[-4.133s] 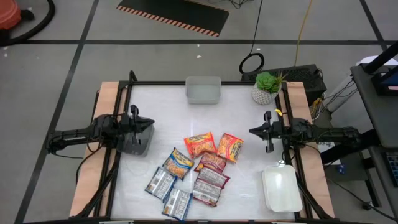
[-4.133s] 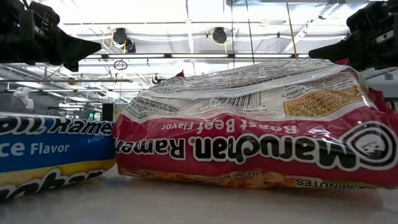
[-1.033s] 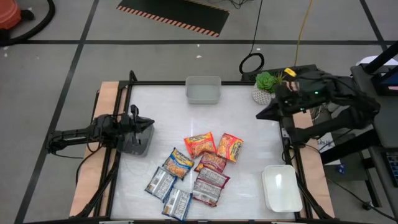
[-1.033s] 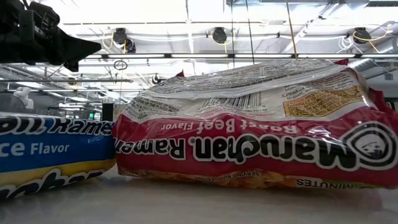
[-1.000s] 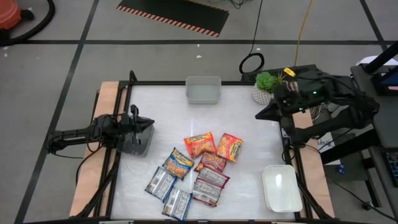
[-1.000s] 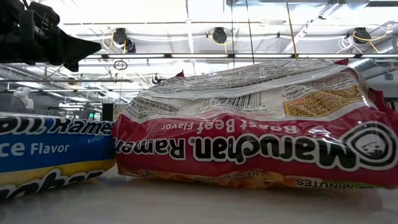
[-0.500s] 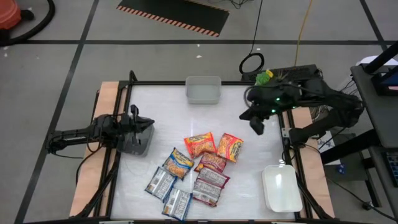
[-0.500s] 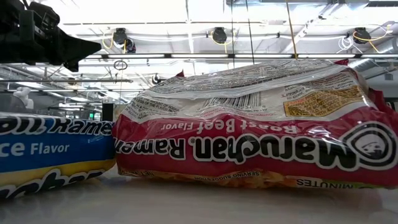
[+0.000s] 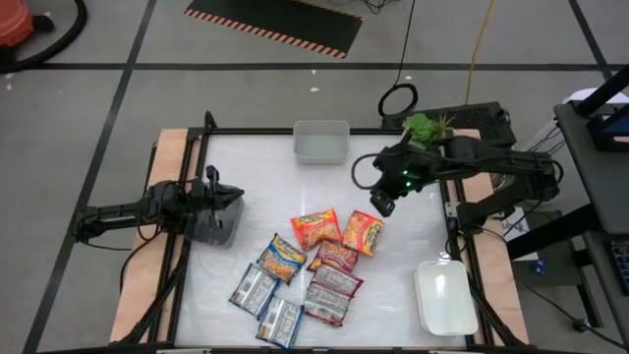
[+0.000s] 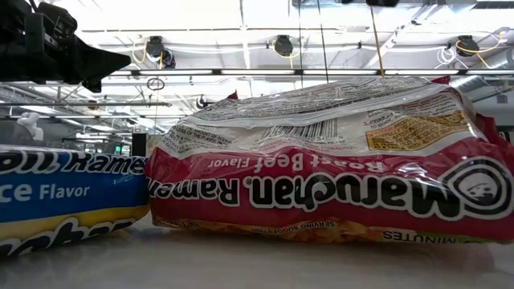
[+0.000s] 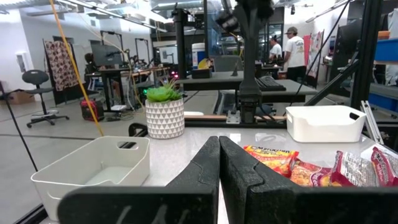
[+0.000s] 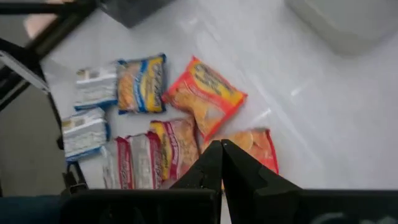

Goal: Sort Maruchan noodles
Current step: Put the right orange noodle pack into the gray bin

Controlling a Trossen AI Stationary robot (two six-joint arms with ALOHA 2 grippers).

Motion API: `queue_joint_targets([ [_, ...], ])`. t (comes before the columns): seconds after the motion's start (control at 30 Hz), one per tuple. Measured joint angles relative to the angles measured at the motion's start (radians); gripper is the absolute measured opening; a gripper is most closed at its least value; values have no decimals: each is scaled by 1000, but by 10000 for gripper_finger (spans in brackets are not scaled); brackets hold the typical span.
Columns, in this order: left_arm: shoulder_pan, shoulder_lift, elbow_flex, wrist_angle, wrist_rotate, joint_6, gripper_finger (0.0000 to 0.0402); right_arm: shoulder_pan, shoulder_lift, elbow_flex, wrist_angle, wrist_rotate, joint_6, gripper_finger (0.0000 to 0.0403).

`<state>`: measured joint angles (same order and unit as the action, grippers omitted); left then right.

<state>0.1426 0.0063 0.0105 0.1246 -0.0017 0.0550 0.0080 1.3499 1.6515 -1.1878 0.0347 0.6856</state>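
- Cluster of Maruchan noodles (image 9: 310,265) lying flat on the white table (image 9: 256,177), toward its near edge; taken as the landmark for everything below.
- Two orange-red packets (image 9: 316,228) at the cluster's far side, side by side, the right one (image 9: 363,234) tilted.
- Maroon-and-silver packets (image 9: 332,285) stacked along the cluster's right side, overlapping one another.
- Blue-and-yellow packet (image 9: 282,258) on the cluster's left side, with two blue-silver packets (image 9: 254,290) at its near-left corner.
- Right gripper (image 9: 383,200) poised above the table just beyond the cluster's far-right corner, near the tilted orange-red packet; fingers pressed together, holding nothing.
- Left gripper (image 9: 218,197) parked well to the cluster's left, by a grey tray (image 9: 211,228) at the table's left edge; fingers together, empty.
- Second grey tray (image 9: 320,142) at the table's far edge, well beyond the cluster.
- White tray (image 9: 444,298) just to the cluster's right, at the table's near-right corner.
- Potted plant (image 9: 421,138) beyond the cluster to its far right, beside the right arm.
- People standing in the room behind the table, seen past the left gripper.
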Motion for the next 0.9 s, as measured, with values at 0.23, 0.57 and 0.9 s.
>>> queue_joint_targets([
  [0.23,0,0,0,1,0,0,5,-14,-1,-137,9,-114,117,0],
  [0.57,0,0,0,28,0,-15,5,-11,-1,-375,175,-201,276,22],
  [0.9,0,10,1,250,14,-206,5,-14,-1,-527,230,-221,322,103],
])
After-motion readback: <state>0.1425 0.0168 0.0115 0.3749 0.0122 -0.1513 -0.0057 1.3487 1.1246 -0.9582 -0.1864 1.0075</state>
